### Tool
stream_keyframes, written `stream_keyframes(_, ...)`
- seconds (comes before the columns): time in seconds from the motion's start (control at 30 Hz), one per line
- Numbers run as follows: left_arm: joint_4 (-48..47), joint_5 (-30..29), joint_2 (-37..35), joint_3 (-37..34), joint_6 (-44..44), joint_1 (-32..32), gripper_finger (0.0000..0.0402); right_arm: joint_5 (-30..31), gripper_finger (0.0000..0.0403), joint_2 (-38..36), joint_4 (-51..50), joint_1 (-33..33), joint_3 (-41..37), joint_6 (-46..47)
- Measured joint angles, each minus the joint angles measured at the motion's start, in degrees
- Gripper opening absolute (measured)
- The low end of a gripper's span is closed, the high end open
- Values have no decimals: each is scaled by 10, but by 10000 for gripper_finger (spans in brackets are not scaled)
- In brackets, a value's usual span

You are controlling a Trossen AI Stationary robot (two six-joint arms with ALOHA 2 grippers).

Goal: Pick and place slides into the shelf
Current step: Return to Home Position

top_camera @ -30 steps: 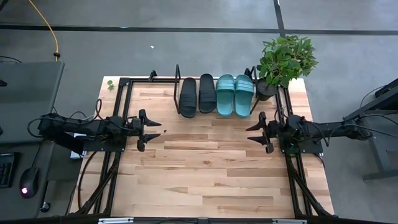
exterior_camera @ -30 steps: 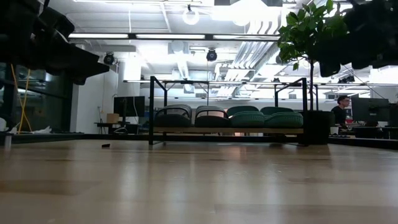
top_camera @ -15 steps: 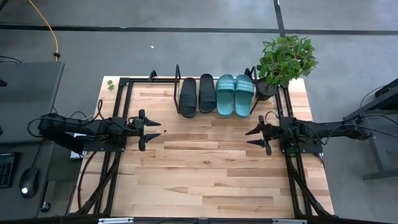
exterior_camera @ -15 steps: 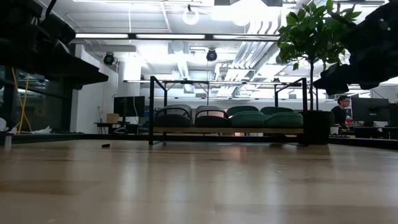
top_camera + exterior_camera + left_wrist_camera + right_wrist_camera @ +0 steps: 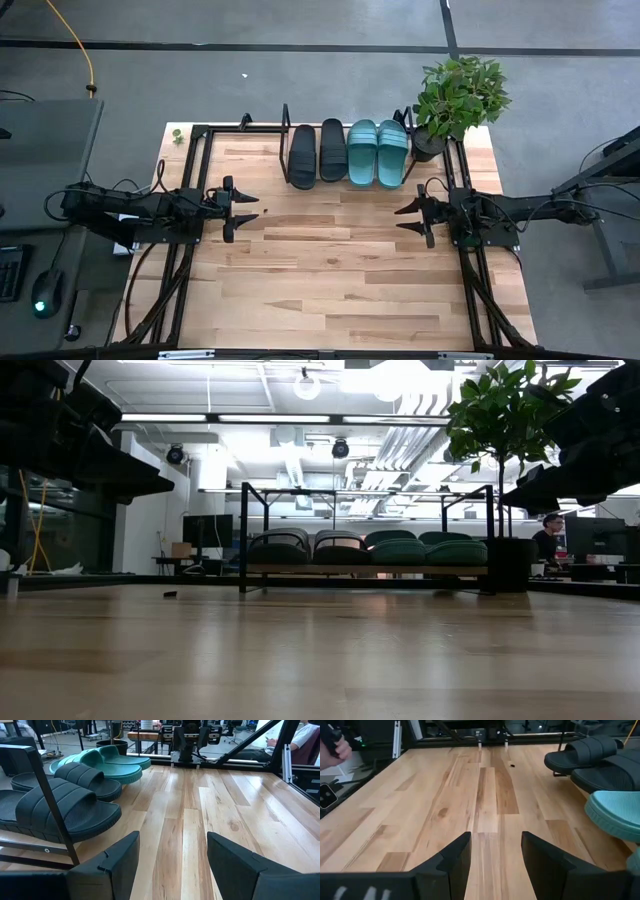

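Nearest, the bare table (image 5: 330,270) ran up to the two grippers, which hovered facing each other across its middle. The left gripper (image 5: 244,208) was at the table's left side and the right gripper (image 5: 401,219) at its right, each with fingers spread apart and holding nothing. In the low view the top corners cut off both arms. Beyond them, at the far edge, the shelf (image 5: 285,135) carried all four slides side by side, the black slides (image 5: 303,157) on the left and the teal slides (image 5: 362,153) on the right. Their long axes ran near to far, and the straps seemed to sit toward the far ends. From table height the board hid their soles. A potted plant (image 5: 457,93) stood just beside the shelf's right end. Behind it a person (image 5: 548,538) was partly hidden.
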Motion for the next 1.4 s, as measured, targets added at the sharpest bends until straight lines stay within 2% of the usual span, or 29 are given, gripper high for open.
stream_keyframes(0.43, 0, 1, 0, 0, 0, 0, 215, 6, 165, 0, 0, 0, 0, 6)
stream_keyframes(0.7, 0, 1, 0, 0, 0, 0, 215, 6, 165, 0, 0, 0, 0, 78)
stream_keyframes(1.4, 0, 1, 0, 0, 0, 0, 215, 6, 165, 0, 0, 0, 0, 77)
